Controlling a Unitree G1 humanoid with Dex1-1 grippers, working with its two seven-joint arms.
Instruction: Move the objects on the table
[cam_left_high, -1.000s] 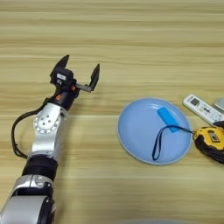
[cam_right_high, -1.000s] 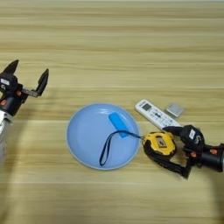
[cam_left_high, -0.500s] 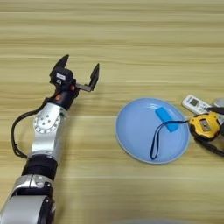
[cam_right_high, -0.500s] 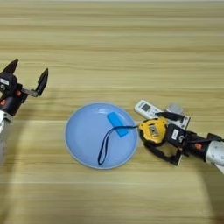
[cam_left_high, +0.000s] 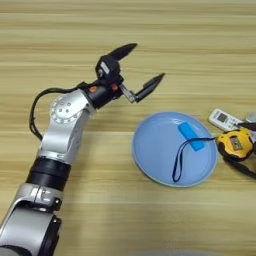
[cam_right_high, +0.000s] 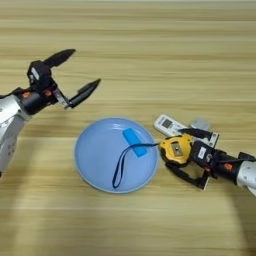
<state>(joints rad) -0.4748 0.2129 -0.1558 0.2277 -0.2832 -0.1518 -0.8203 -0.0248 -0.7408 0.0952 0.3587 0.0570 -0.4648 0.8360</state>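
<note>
Gripping now: nothing; right hand open around the tape measure, one black finger above its top edge, one below it.
Tape measure: yellow-and-black, on the desk just beside the plate's right rim, at the right hand's fingertips.
Strap: dark blue wrist strap runs from the tape measure left over the rim and lies in the plate, a separate blue block under it.
Plate: round light-blue plate, flat on the desk, left of the right hand, below and right of the left hand.
Left hand: left hand spread open, fingers wide apart, holding nothing, above the desk up-left of the plate, well apart from the tape measure.
Other: white remote behind the tape measure, small grey item beside it.
</note>
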